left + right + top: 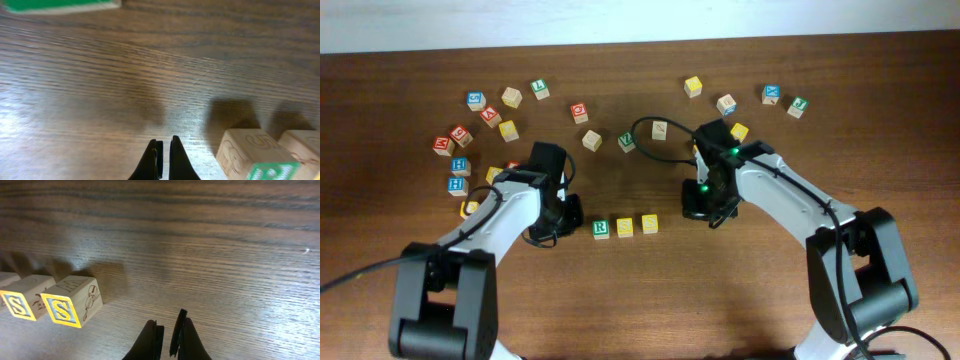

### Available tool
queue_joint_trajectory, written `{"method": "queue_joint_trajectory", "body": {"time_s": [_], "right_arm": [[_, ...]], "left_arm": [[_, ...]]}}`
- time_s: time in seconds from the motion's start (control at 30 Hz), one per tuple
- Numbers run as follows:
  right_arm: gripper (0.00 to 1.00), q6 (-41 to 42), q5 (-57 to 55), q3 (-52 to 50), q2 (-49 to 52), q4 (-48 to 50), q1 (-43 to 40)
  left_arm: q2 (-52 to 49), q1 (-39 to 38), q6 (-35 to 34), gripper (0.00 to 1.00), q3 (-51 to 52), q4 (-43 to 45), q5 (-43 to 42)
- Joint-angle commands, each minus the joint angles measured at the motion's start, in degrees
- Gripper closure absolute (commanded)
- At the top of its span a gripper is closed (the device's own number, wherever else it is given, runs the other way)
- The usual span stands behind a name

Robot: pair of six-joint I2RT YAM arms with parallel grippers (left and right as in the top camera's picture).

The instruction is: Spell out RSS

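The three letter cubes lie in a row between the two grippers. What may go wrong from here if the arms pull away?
1. The left gripper appears low over the table, close beside the green R cube. A sideways move toward it may push that cube and bend the row.
2. The right gripper is likewise low, with the nearest yellow S cube to one side. A careless swing may knock it against the second S cube.

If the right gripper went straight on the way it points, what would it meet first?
Probably only bare table. In the right wrist view the right gripper points at open wood; the nearest S cube sits off to the left there. Depth is unclear.
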State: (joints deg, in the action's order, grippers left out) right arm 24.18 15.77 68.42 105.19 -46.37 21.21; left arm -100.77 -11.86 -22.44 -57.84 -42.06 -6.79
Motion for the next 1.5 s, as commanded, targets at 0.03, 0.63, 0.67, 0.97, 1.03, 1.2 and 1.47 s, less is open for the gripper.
{"method": "queue_joint_trajectory", "body": {"time_s": [0.03,0.63,0.67,0.97,1.03,1.2,1.47], "right_arm": [[0.96,1.4,-1.8,-0.4,0.2,0.6,1.7],[0.96,4.7,-1.0,-4.1,0.2,5.4,1.8],[0.96,5.3,-0.9,-4.7,0.2,5.9,1.8],[0.96,5.3,0.4,-5.3,0.2,8.5,3.8],[0.96,5.3,0.1,-5.3,0.2,8.7,4.5],[0.96,5.3,0.1,-5.3,0.2,8.7,4.5],[0.96,5.3,0.2,-5.3,0.2,8.8,4.5]], "left_arm": [[-2.7,-1.7,4.3,1.00,0.5,1.7,-6.1],[-3.5,-3.5,1.2,1.00,0.5,4.4,-9.6],[-3.5,-3.6,0.6,1.00,0.5,4.4,-9.6],[-3.5,-4.7,-1.6,1.00,0.5,4.3,-9.5],[-3.5,-5.0,-1.6,1.00,0.5,3.9,-9.5],[-3.5,-5.0,-1.7,1.00,0.5,2.2,-9.3],[-3.5,-5.0,-1.7,1.00,0.5,3.5,-9.9]]}}
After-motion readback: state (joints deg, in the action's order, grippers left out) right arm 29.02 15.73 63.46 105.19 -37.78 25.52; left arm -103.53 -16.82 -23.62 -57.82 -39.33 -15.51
